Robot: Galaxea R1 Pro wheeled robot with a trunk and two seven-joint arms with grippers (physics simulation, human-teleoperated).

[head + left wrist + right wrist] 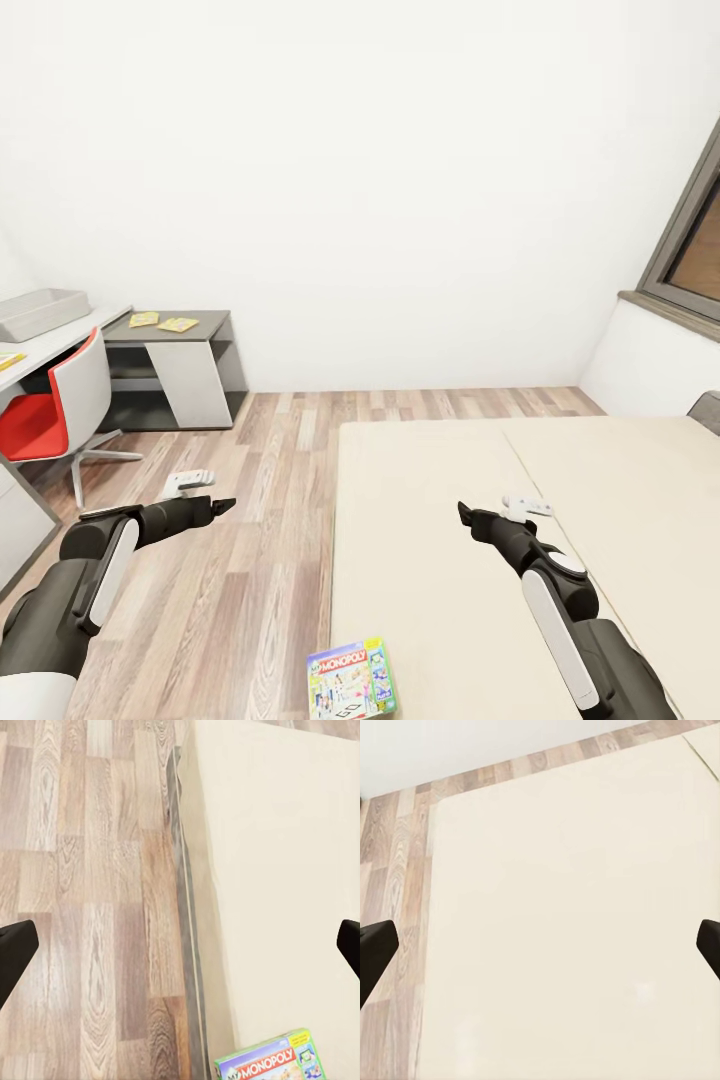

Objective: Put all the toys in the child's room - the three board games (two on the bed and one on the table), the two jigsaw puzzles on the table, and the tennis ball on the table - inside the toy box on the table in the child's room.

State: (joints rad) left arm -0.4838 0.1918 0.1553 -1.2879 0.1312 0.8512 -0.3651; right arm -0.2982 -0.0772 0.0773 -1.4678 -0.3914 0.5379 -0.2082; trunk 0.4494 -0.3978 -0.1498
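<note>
I count one board game [351,679] on the bed [560,470], Monopoly by my left wrist view. Far off, one toy box [40,312]. My left gripper [222,504] and right gripper [464,514] gape wide, both empty

bed [562,922]: beige mattress | wood floor [390,870] beside it | dark fingers [375,952] spread wide

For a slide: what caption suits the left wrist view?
Open left gripper above the plank floor beside the bed, Monopoly box at the mattress edge.
</note>
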